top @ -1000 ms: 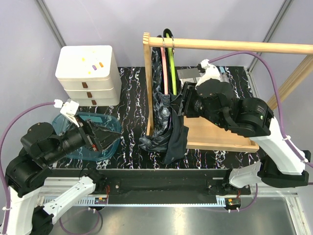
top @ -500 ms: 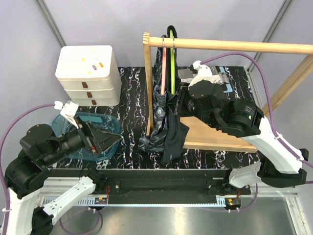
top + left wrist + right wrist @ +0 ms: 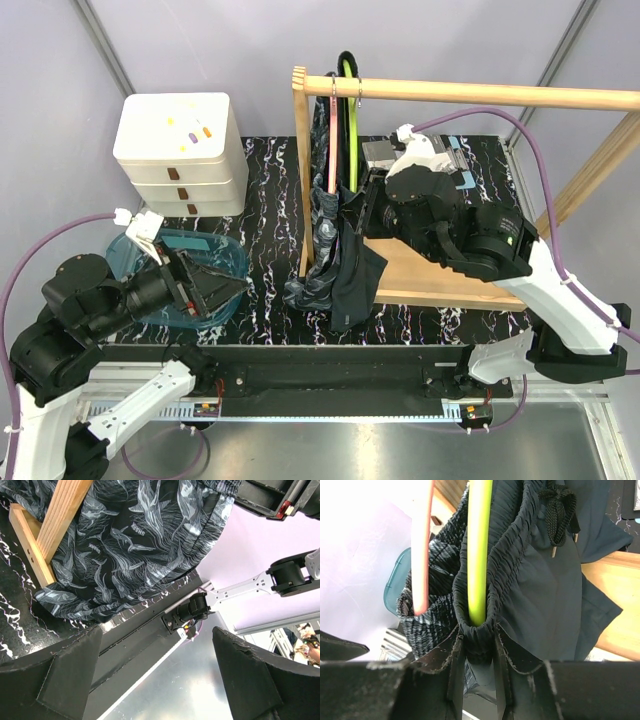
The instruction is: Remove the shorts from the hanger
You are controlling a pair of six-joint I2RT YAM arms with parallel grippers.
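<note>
Since the earlier frame the right arm has barely moved at the rack and the right gripper (image 3: 477, 655) has narrowed. Its fingers (image 3: 451, 655) now pinch the gathered elastic waistband of the plain navy shorts (image 3: 555, 595) just under the green hanger (image 3: 479, 545). The patterned shorts (image 3: 432, 585) hang beside them on the pink hanger (image 3: 422, 540). Both hangers hook over the wooden rail (image 3: 480, 93) close to the upright post (image 3: 300, 170). The cloth is judged light, limp and apt to bunch, so the thick waistband gives the surest hold, though the drawstring (image 3: 559, 510) may snag. Open room lies toward the near edge of the desk (image 3: 265, 170), while the post crowds the left side. The left gripper (image 3: 160, 680) hovers over the teal bin (image 3: 230, 250), fingers spread wide and empty.
</note>
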